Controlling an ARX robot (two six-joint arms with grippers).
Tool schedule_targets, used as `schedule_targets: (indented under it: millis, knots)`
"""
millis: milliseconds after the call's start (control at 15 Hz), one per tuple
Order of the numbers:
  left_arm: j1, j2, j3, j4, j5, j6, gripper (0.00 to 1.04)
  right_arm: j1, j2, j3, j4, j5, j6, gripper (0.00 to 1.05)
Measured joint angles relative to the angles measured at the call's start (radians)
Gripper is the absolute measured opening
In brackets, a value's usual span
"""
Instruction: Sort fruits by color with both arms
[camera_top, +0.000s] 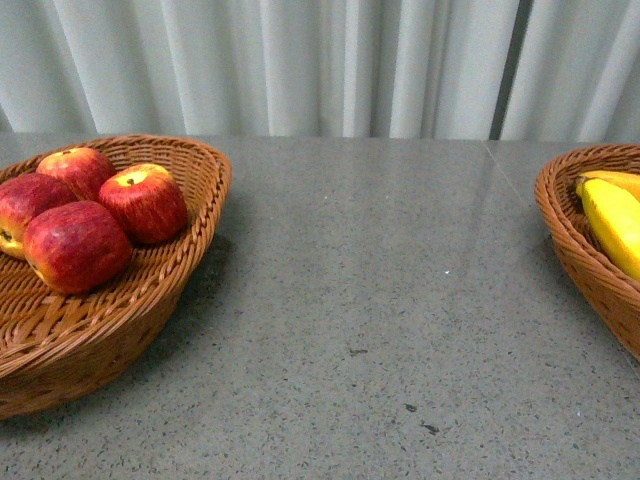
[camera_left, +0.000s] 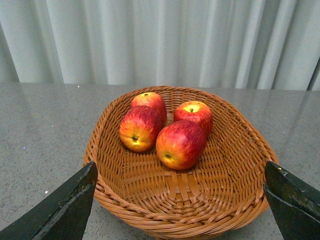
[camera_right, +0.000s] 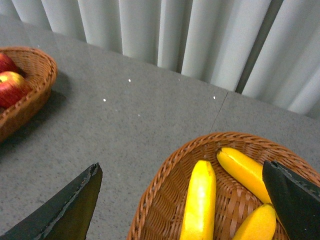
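Several red apples (camera_top: 78, 243) with yellow-streaked tops lie together in the left wicker basket (camera_top: 190, 250). The left wrist view shows them (camera_left: 181, 144) at the far end of that basket (camera_left: 220, 195), and my left gripper (camera_left: 180, 200) hangs open above the near rim, holding nothing. Yellow bananas (camera_top: 612, 220) rest in the right wicker basket (camera_top: 575, 250). In the right wrist view, three bananas (camera_right: 200, 200) lie in that basket (camera_right: 160, 185); my right gripper (camera_right: 185, 200) is open over its edge, empty. Neither arm appears in the front view.
A grey speckled tabletop (camera_top: 370, 300) stretches between the two baskets. White pleated curtains (camera_top: 320, 60) hang behind the table. The apple basket's edge (camera_right: 30, 90) also shows far off in the right wrist view.
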Motion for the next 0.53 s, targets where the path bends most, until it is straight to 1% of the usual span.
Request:
schedule_targets:
  millis: [133, 200, 267, 333, 400, 533]
  knots:
    - [0.0, 0.0, 0.0, 0.0, 0.0, 0.0, 0.98, 0.013, -0.126, -0.025, -0.014, -0.023, 0.053, 0.98]
    - [0.0, 0.0, 0.0, 0.0, 0.0, 0.0, 0.98, 0.047, -0.212, -0.13, 0.166, 0.169, 0.12, 0.86]
    - [0.0, 0.0, 0.0, 0.0, 0.0, 0.0, 0.98, 0.056, -0.292, -0.211, 0.224, 0.287, 0.153, 0.77]
    - [0.0, 0.0, 0.0, 0.0, -0.001, 0.0, 0.98, 0.056, -0.402, -0.301, 0.199, 0.412, 0.186, 0.64]
    - [0.0, 0.0, 0.0, 0.0, 0.0, 0.0, 0.98, 0.048, -0.455, -0.348, 0.182, 0.437, 0.196, 0.57]
    - [0.0, 0.0, 0.0, 0.0, 0.0, 0.0, 0.98, 0.05, -0.583, -0.435, 0.126, 0.446, 0.209, 0.39]
